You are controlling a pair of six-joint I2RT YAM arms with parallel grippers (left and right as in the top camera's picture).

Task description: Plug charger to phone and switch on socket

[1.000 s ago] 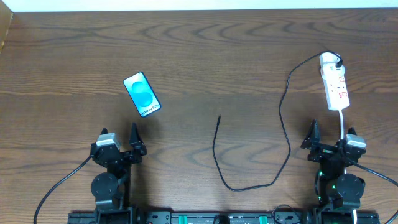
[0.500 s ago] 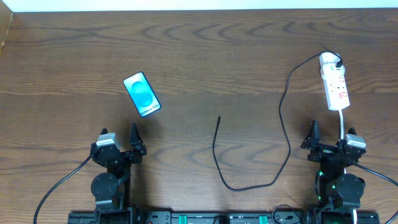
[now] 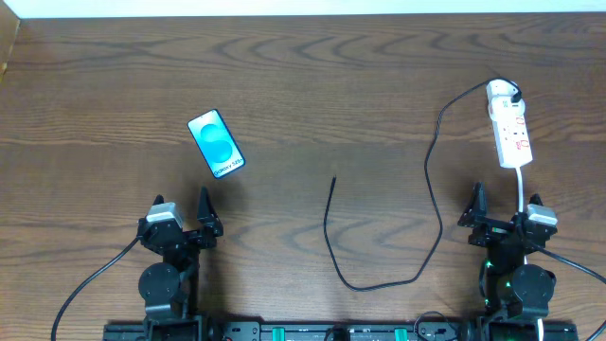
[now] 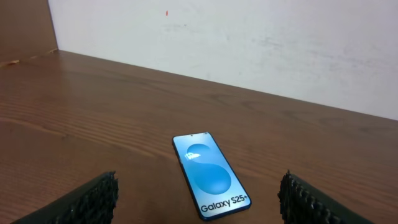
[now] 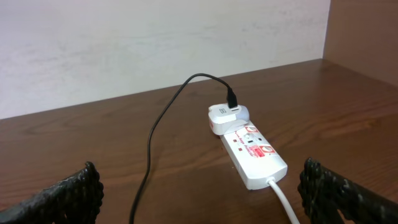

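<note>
The phone (image 3: 217, 144) lies flat on the brown table, screen up and bright blue; in the left wrist view the phone (image 4: 210, 175) sits just ahead of my open left gripper (image 4: 199, 205). The charger (image 3: 379, 237) is a thin black cable running from the socket (image 3: 509, 126) in a loop, its free tip (image 3: 334, 179) resting mid-table. My left gripper (image 3: 182, 220) stays near the front left edge. The socket (image 5: 249, 149) lies ahead of my open right gripper (image 5: 202, 199), with the charger (image 5: 152, 149) running past on its left. My right gripper (image 3: 502, 213) holds nothing.
A white cord (image 3: 524, 185) runs from the socket toward the right arm's base. A pale wall (image 4: 249, 37) borders the table's far edge. Wooden side panels stand at the far left (image 4: 25, 28) and far right (image 5: 367, 31).
</note>
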